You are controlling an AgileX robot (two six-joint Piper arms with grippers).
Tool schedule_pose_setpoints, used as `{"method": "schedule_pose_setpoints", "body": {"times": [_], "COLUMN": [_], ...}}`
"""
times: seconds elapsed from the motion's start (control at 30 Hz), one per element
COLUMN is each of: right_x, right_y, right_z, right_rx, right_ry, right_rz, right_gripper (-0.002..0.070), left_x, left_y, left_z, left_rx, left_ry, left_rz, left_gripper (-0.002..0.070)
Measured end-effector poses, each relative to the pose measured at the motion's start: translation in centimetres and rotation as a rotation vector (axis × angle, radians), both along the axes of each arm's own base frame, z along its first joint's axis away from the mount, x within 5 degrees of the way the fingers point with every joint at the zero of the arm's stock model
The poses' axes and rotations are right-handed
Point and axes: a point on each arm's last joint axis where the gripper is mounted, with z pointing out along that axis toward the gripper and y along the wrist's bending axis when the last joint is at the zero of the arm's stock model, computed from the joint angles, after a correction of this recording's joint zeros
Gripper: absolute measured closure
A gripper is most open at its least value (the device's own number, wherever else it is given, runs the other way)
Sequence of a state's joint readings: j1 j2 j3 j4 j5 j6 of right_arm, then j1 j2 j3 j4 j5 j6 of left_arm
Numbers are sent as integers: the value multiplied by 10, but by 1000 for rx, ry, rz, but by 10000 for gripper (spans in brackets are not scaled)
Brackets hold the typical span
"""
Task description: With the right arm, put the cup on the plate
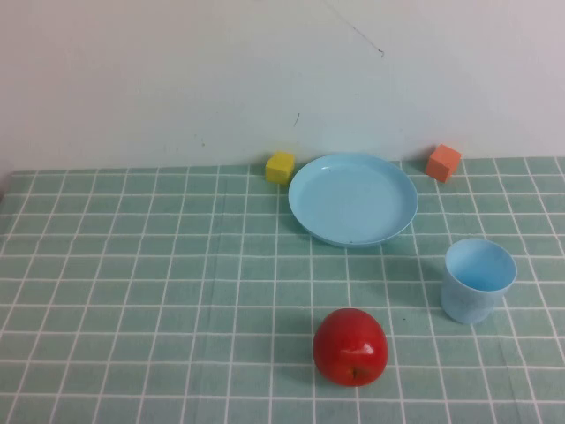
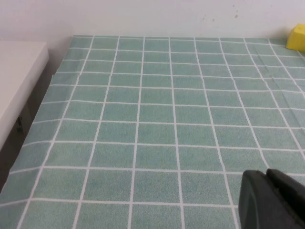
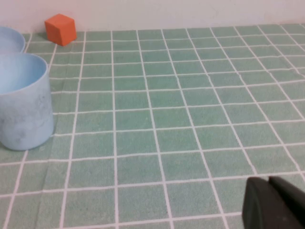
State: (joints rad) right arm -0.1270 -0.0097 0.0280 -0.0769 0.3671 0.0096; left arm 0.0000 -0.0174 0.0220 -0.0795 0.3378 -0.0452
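The light blue cup (image 1: 478, 280) stands upright on the green tiled cloth at the right, in front of and to the right of the light blue plate (image 1: 353, 199). The cup also shows in the right wrist view (image 3: 23, 102), with the plate's rim (image 3: 10, 38) behind it. My right gripper (image 3: 268, 181) is shut and empty, well above the cloth, well away from the cup. My left gripper (image 2: 266, 172) is shut and empty over bare cloth at the left. Neither arm shows in the high view.
A red apple (image 1: 350, 345) sits in front of the plate, left of the cup. A yellow cube (image 1: 280, 167) and an orange cube (image 1: 442, 162) stand by the back wall beside the plate. The table's left edge (image 2: 47, 81) borders a white surface.
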Motion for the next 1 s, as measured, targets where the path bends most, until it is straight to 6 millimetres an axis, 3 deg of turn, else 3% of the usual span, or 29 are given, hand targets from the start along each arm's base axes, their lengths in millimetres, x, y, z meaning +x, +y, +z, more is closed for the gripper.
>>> {"method": "schedule_pose_setpoints", "body": {"times": [0.6, 0.73, 1.0], "right_x": [1, 4, 4], "right_y": [0, 0, 3], "right_z": [2, 12, 51], "right_rx": [-25, -42, -165], "right_ry": [-19, -143, -554], "right_rz": [4, 12, 45], "right_gripper": [679, 679, 679], "left_x": [0, 0, 0], "left_y": [0, 0, 0], "left_z": [0, 0, 0], "left_rx": [0, 0, 0], "left_ry": [0, 0, 0], "left_rz": [0, 0, 0], "left_gripper": [678, 678, 678]}}
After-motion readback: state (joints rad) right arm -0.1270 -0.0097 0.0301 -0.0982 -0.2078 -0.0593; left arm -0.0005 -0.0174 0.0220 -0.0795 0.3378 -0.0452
